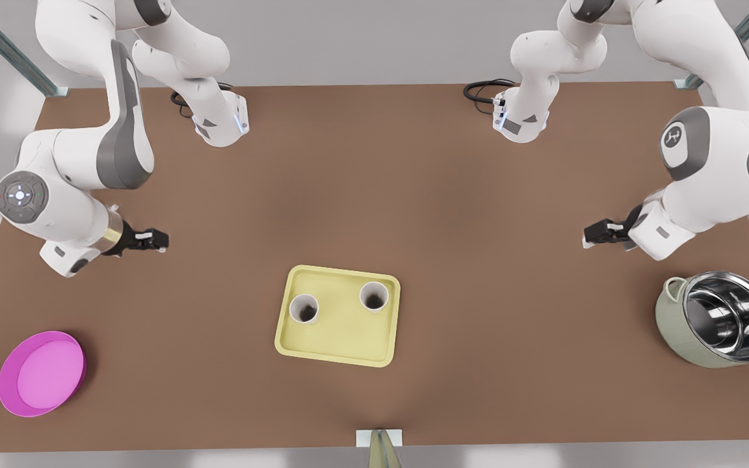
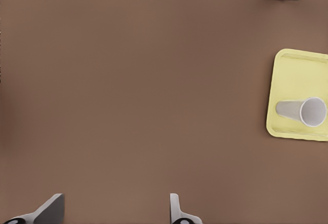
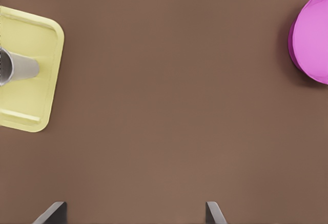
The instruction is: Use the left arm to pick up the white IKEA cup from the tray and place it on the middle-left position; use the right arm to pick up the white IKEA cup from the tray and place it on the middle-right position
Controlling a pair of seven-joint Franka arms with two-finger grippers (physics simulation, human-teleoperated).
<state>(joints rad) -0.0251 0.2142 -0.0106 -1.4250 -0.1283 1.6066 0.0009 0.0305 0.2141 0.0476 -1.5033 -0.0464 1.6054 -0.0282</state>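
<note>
On the yellow tray (image 1: 339,338) mid-table, both white cups stand upright and untouched, so from what I can see this is the very start, with neither pickup begun.

The left gripper (image 1: 592,234) hangs over bare table (image 1: 374,182) on the front view's right, well apart from the tray. Its fingers (image 2: 51,208) are spread wide with nothing between them. The right gripper (image 1: 153,240) is on the front view's left, same deal: wide open and empty.

My guess is the next move is each arm swinging in over its nearer cup. That means the left arm goes for the one toward the front view's right (image 1: 374,296) and the right arm for the other (image 1: 304,309). Each then drops with its fingers straddling the cup. The cups sit close together, so the arms could crowd each other.
</note>
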